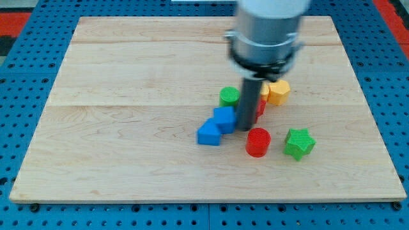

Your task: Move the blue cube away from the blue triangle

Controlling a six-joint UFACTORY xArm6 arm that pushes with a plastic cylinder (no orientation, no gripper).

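The blue cube [225, 119] sits near the middle of the wooden board [128, 128]. The blue triangle [208, 134] lies just below and left of it, touching it or nearly so. My tip [246, 130] is down on the board right beside the cube's right side. The dark rod rises from there to the grey arm body at the view's top.
A green cylinder [229, 96] stands just above the cube. A red cylinder [258, 142] is below right of my tip. A green star [299, 143] lies further right. A yellow-orange block [278, 92] and a red block [261, 106] sit behind the rod, partly hidden.
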